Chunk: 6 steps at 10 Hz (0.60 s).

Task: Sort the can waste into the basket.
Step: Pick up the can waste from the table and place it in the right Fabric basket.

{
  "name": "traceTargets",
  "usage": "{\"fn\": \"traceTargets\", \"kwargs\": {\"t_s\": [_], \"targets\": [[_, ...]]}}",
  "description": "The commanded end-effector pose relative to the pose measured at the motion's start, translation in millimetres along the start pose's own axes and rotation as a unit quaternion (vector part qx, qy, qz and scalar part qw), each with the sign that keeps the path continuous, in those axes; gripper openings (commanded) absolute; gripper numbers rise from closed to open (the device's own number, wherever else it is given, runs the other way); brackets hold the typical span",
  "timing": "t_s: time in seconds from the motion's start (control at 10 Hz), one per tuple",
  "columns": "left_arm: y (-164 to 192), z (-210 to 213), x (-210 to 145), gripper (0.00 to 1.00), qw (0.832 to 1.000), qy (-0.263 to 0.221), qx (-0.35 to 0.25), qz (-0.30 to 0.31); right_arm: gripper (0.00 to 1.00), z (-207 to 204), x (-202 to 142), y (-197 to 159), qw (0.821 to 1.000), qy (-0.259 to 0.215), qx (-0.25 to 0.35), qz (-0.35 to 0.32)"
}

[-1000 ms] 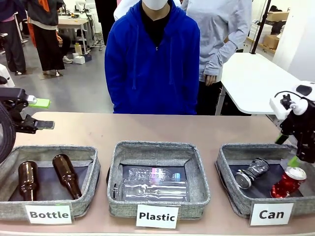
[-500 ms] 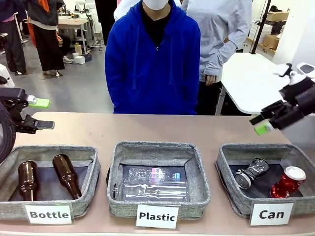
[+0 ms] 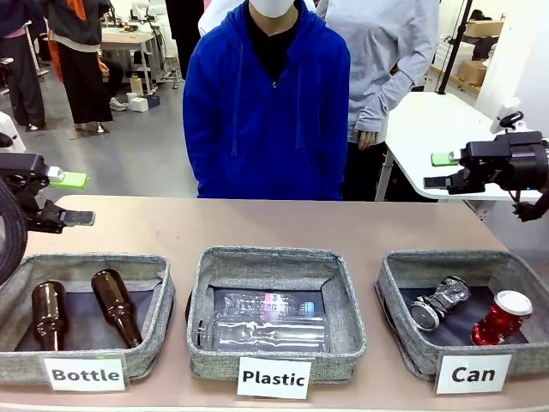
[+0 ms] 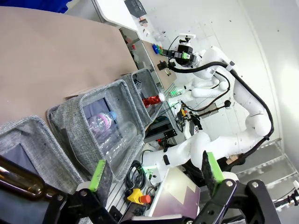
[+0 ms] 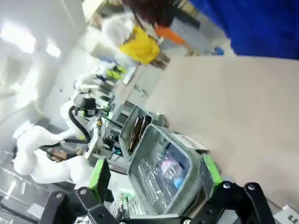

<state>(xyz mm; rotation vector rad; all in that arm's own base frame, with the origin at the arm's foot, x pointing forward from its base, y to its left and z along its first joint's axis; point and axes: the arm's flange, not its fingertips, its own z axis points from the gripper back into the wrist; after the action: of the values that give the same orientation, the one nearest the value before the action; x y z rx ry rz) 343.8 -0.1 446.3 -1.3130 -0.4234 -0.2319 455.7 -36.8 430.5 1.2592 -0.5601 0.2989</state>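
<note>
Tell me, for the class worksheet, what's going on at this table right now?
Waste is sorted into three grey baskets. The red can and the dark can both lie in the basket labelled "Can". Brown bottles lie in the "Bottle" basket, clear plastic bottles in the "Plastic" one. The right gripper hangs open and empty above the table's far right; the left gripper is open at the left. A person in blue stands watching.

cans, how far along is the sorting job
Looks finished. The red can and the dark can both lie in the basket labelled Can. Nothing is in hand: the right gripper is open and empty above the table's far right, the left gripper open at the left edge. No cans are left on the tabletop.
</note>
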Motion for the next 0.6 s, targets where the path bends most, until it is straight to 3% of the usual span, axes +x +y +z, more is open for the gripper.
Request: {"fn": "traceTargets", "kwargs": {"t_s": [0.0, 0.5], "targets": [[-1.8, 0.1, -1.4, 1.00, 1.000, -0.004, -0.001, -0.004, 1.00, -7.4, -3.5, 18.1, 0.996, 0.055, -0.029, 0.064], [-1.8, 0.1, -1.4, 1.00, 1.000, -0.004, -0.001, -0.004, 1.00, -7.4, -3.5, 18.1, 0.996, 0.055, -0.029, 0.064]]}}
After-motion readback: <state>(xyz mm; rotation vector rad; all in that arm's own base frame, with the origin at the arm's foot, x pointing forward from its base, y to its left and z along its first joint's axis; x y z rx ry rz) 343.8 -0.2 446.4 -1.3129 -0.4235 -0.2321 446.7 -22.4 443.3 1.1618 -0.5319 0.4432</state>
